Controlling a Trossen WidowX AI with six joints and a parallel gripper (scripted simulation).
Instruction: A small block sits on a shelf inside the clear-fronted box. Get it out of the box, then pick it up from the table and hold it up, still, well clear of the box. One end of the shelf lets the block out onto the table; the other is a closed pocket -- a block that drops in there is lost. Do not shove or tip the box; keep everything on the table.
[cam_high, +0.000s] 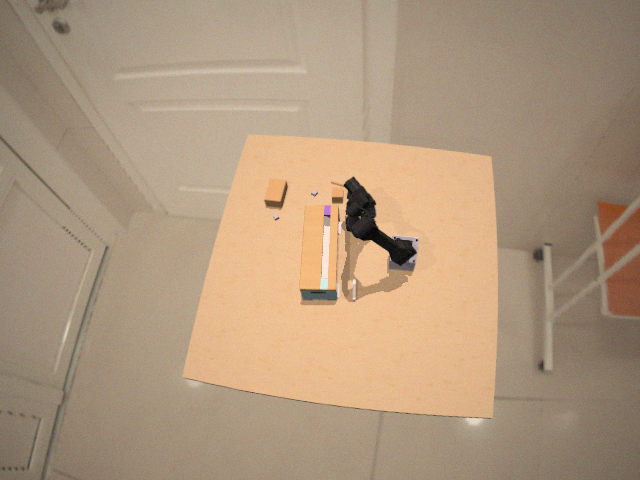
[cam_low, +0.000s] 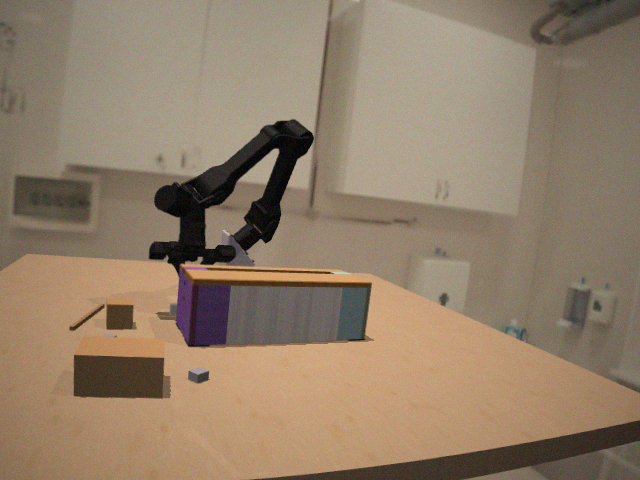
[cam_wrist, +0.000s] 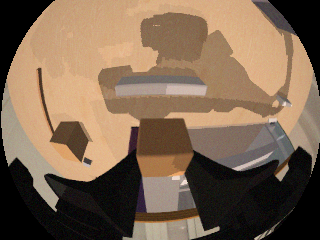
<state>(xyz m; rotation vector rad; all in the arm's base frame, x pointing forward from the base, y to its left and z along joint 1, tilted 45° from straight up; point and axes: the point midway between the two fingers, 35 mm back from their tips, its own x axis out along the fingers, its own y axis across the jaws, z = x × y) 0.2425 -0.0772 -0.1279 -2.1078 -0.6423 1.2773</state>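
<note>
The box (cam_high: 312, 248) (cam_low: 284, 315) stands on the table, with a purple end and a teal end; its clear front and grey inside (cam_wrist: 220, 142) show in the wrist view. My gripper (cam_wrist: 161, 151) is shut on the small wood-coloured block (cam_wrist: 164, 142), which sits between its fingertips. The block looks raised off the table, close in front of the box near the purple end. The arm hides the block in the top view, and it cannot be made out in the exterior view.
A grey bar (cam_wrist: 160, 88) lies in front of the box; a white bar (cam_high: 354, 289) lies near the teal end. Beyond the purple end are a brown block (cam_high: 337, 193) (cam_low: 119, 315) and a thin stick (cam_low: 86, 316) (cam_wrist: 43, 100). A larger block (cam_high: 276, 191) (cam_low: 119, 367) stands behind, near small grey cubes.
</note>
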